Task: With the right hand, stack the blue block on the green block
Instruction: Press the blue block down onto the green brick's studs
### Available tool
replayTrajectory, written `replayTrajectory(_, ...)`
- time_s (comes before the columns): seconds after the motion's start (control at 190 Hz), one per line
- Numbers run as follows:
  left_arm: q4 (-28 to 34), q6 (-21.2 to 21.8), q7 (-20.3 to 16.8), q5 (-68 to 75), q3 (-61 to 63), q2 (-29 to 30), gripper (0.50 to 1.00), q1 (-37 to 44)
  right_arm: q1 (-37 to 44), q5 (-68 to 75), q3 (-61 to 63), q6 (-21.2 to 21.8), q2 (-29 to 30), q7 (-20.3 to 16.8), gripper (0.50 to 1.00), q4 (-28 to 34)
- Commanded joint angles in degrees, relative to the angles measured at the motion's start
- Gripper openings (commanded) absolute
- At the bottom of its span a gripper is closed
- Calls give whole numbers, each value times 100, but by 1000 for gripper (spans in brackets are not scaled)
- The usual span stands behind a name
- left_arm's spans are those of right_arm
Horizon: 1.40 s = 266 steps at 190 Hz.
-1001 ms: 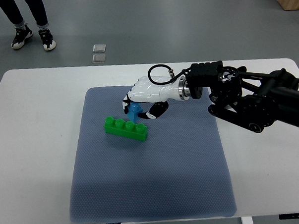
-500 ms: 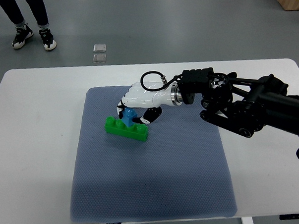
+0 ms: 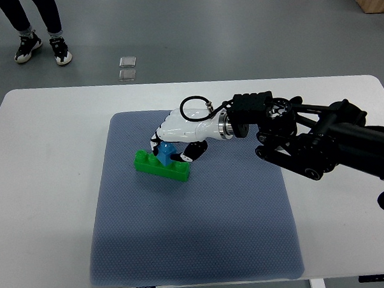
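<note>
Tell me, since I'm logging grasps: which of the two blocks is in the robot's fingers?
The blue block, the smaller one, gripped by the right hand over the long green block, which lies free on the mat.

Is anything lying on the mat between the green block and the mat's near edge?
No. In the top view that stretch of the mat is bare. The green block sits near its far side, with the right hand holding the blue block on it.

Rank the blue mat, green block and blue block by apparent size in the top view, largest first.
1. blue mat
2. green block
3. blue block, partly hidden by the right hand
</note>
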Motion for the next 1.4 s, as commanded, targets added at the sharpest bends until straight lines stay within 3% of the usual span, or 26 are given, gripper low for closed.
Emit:
replayTrajectory(0.0, 8, 0, 0, 0, 0, 0, 1000, 0, -2, -9, -72, -16, 15, 0, 556, 0)
replayTrajectory(1.396, -1, 0, 0, 0, 0, 0, 1000, 0, 7, -185, -160, -227, -56, 44, 558, -26)
